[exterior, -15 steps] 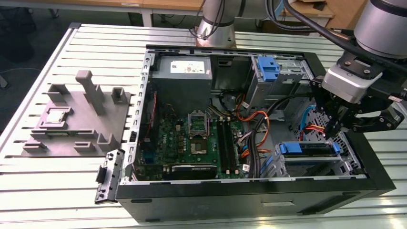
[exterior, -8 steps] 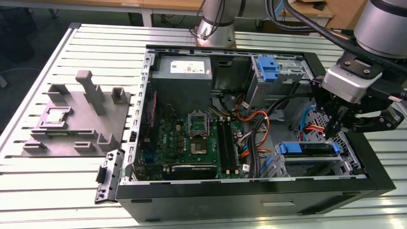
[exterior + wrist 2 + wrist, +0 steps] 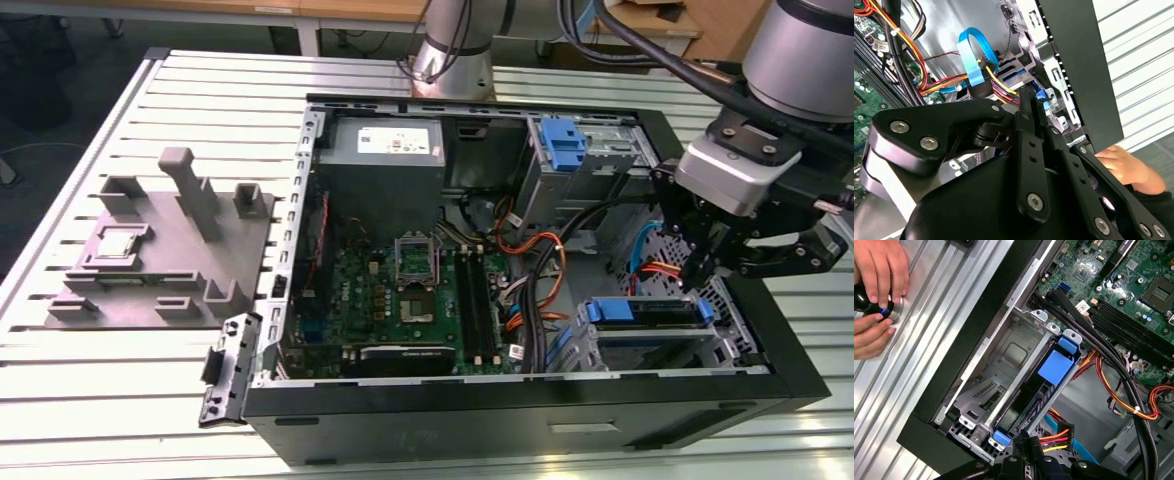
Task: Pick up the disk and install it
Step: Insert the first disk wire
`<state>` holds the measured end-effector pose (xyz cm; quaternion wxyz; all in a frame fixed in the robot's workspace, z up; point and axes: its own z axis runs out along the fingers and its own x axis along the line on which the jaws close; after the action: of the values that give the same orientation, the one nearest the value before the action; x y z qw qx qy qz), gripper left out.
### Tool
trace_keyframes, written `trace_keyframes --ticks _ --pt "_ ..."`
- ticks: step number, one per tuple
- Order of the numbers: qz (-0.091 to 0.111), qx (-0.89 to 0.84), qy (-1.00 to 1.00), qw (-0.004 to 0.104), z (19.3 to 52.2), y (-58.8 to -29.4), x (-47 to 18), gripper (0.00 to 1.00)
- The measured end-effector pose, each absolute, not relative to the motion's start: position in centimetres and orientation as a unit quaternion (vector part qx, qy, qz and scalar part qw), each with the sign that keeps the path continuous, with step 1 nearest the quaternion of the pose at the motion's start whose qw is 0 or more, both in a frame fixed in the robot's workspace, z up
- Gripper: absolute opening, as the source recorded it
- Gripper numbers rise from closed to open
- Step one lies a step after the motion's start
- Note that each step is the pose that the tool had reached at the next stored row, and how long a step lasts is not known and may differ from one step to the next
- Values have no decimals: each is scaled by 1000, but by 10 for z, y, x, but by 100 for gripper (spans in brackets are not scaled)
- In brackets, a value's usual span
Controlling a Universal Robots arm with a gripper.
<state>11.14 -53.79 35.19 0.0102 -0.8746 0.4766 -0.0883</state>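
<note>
Hovering gripper (image 3: 703, 268) | blue-framed flat disk (image 3: 1039, 390) seated in metal bay (image 3: 1004, 360)

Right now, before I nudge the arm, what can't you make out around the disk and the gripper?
- The disk: in the first wrist view it sits in the drive cage with its label face hidden; whether it is fully seated is unclear.
- The gripper: in the exterior view its fingertips blur against the cables, though it is nearly shut.
- A hand: cut off by the gripper links in the second wrist view.
</note>
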Motion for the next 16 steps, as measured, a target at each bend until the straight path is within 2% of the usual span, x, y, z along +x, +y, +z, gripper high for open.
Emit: trace_keyframes --ticks 16 --pt "-89 -804 588 -2 350 -538 111 17"
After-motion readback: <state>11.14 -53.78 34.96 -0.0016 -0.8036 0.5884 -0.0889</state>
